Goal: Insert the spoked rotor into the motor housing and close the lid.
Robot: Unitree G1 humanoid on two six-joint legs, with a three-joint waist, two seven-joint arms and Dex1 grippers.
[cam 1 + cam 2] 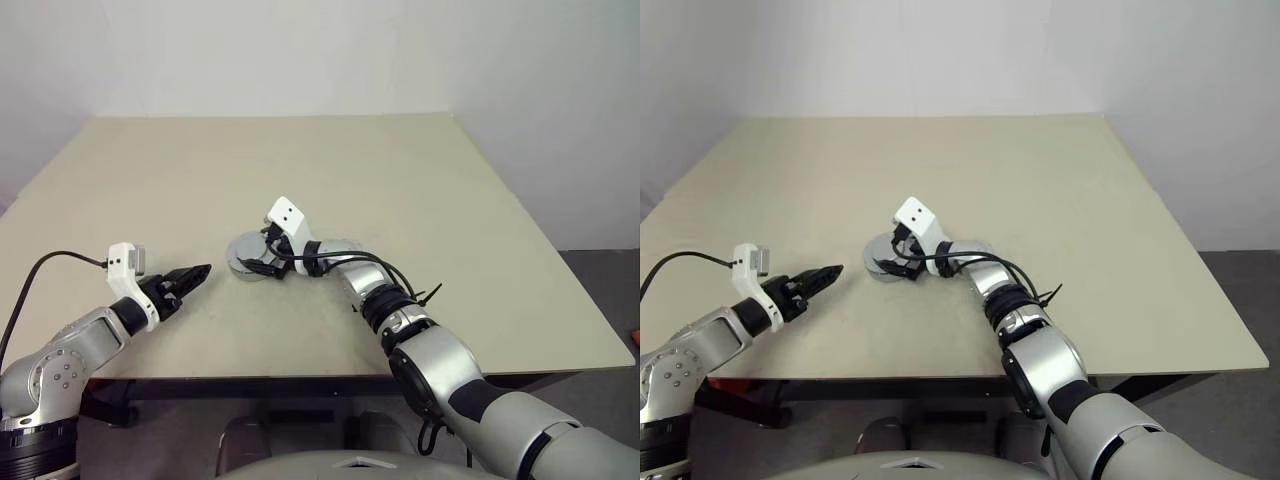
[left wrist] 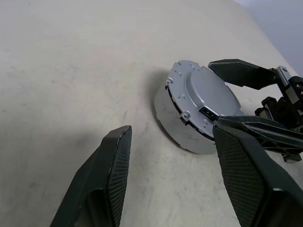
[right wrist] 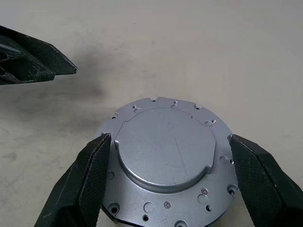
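The lid (image 3: 165, 156), plain face up, sits on the motor housing (image 2: 176, 124) at the bench (image 1: 420, 180) centre. The right tool (image 3: 168, 182) straddles it, spread wide, probably to seat it. The left tool (image 1: 190, 277) waits apart at lower left, half open and empty.

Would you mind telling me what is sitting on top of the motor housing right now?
The lid sits on top of the motor housing, its plain grey face up. The right gripper straddles it. Whatever is inside the housing is covered and cannot be seen.
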